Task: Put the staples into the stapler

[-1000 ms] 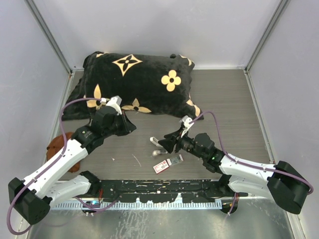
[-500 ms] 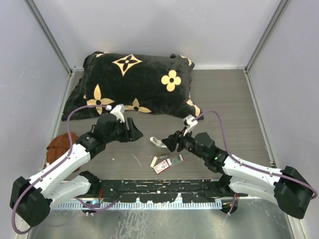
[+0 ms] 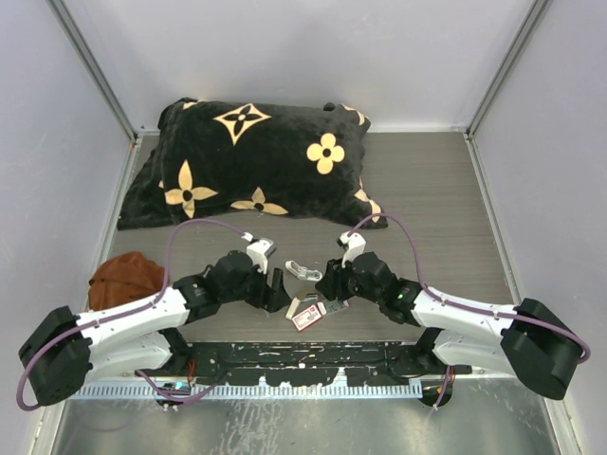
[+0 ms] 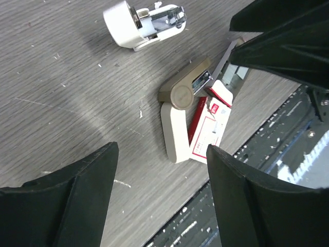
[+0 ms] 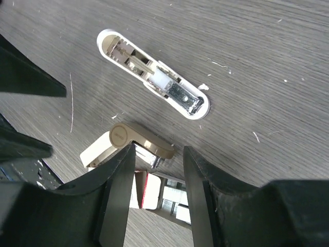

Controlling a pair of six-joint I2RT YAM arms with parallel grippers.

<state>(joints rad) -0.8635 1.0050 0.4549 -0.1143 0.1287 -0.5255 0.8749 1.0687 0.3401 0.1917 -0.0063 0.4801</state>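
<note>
A black plush pillow (image 3: 256, 156) bears a scattered pattern of tan four-petal flowers and pointed stars, and it lies on a grey wood-grain table top (image 3: 427, 190) flecked with pale specks. In front of the pillow lie a small plastic stapler (image 4: 175, 131) with a cream base and a tan top, a white oval plastic shell (image 5: 154, 82) with shiny chrome inside, a small red-and-white cardboard box (image 4: 205, 136) and silvery-grey staple strips (image 5: 175, 200). In front of the pillow's left end sits a rust-brown rounded lump (image 3: 123, 278), and the white-shelled left arm (image 3: 128, 320) and right arm (image 3: 465, 318) have black joints and purple cables.
</note>
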